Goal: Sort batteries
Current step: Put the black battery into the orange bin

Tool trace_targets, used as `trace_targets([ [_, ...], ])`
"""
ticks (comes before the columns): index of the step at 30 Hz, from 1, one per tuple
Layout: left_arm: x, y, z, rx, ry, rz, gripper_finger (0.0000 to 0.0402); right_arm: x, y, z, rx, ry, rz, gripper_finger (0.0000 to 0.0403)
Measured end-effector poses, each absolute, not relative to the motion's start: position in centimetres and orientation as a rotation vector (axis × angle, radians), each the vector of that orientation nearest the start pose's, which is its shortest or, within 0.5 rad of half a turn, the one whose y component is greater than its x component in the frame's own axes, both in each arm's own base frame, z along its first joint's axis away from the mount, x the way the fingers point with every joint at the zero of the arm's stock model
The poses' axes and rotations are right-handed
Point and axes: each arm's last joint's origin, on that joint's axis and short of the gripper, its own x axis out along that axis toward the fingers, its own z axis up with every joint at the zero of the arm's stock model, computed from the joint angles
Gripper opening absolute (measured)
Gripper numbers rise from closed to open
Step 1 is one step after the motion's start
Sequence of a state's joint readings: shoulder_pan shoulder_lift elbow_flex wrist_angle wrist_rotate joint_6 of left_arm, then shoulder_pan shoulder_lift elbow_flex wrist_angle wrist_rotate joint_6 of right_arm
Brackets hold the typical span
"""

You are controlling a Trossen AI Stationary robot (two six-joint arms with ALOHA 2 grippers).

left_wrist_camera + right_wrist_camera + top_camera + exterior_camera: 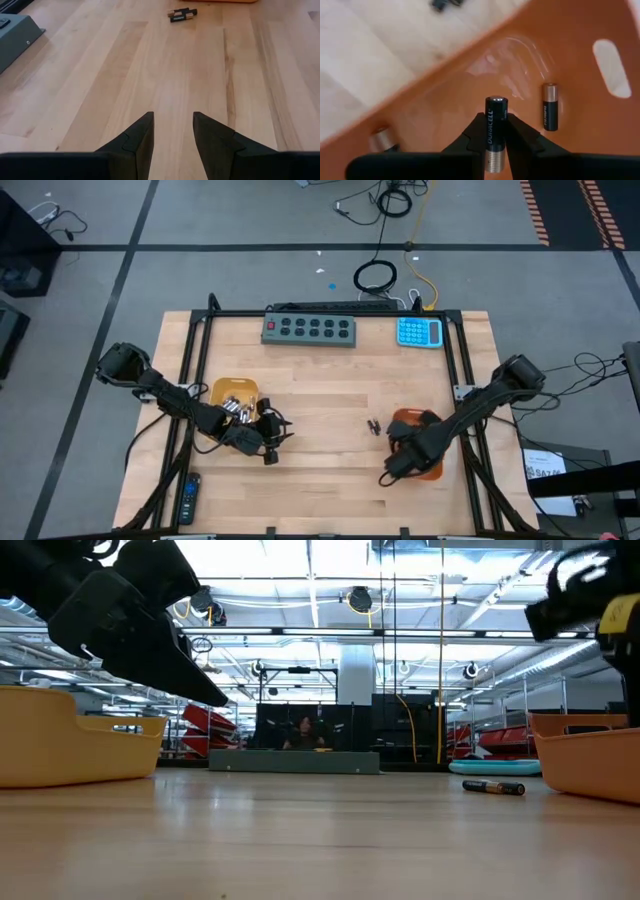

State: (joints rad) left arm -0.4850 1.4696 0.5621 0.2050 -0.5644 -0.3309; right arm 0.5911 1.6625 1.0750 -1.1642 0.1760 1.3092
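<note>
Clamped in right tool (495,137): black battery (494,131), over orange tray (580,70). Beyond empty, parted left tool (172,131): two unsorted batteries (182,15).

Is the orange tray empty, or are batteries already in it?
Not empty: a black-and-copper battery lies on the orange tray floor, another in its corner.

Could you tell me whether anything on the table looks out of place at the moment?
Only the two loose batteries lying on bare wood beside the orange tray, not in a tray. The right gripper holds a battery over that tray; the left gripper is empty.
</note>
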Motion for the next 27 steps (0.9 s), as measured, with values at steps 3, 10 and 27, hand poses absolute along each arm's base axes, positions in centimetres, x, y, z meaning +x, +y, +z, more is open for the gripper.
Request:
trace_targets([
  [3,23.9,-10.8,15.0,0.032,0.584,0.174,0.0146,20.9,13.4,17.9,0.403,1.42,-0.746,0.0054],
  [10,24.0,-10.8,15.2,0.099,0.563,0.193,0.0146,20.1,12.4,17.8,0.471,1.369,-0.72,0.009],
  [27,24.9,-9.6,15.8,0.148,0.503,0.245,0.0146,27.4,11.8,23.3,0.29,1.096,-0.603,0.0092],
])
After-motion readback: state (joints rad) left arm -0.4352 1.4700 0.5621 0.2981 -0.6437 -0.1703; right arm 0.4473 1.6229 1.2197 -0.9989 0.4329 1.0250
